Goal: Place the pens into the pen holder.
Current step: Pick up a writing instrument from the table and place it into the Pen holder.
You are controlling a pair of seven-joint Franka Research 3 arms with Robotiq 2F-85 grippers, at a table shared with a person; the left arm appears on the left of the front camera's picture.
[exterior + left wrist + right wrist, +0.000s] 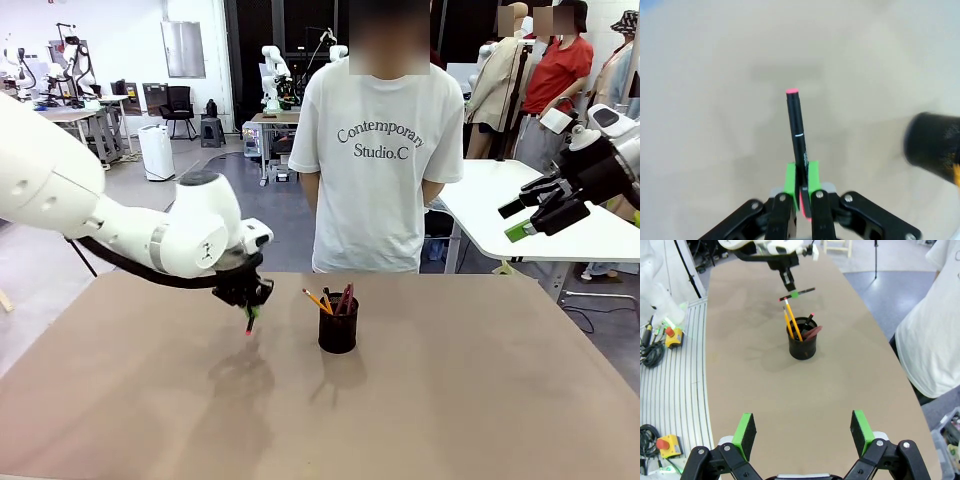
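A: Left gripper (250, 306) hangs above the table (480, 400), off the surface; green pads (790, 181) are clamped on the black pen with a red tip (796, 125). From the left wrist camera the pen runs out past the fingertips toward 12 o'clock, red end farthest from the jaws, a thin white ring partway along the barrel; pads grip it near its rear end.

B: And the pen holder (338, 325)?

A: Front camera: standing upright on the table at about 3 o'clock from the left gripper, near but apart from it; a person in a white T-shirt (380, 150) stands behind it at 12 o'clock, at the far edge. Inside: yellow-orange pencil (316, 299) leaning toward 10 o'clock, dark-red pen (346, 298) leaning toward 1 o'clock. From the right wrist camera two yellow sticks show in the cup rather than one, plus a dark-red one and a dark one with a reddish tip; exact count: cannot tell.

B: Right side?

A: Right gripper (802, 432) raised well off the table, jaws spread wide, nothing between the green pads; its camera looks down the table with the holder at 12 o'clock, well apart. Front camera places it up at 2 o'clock from the holder.
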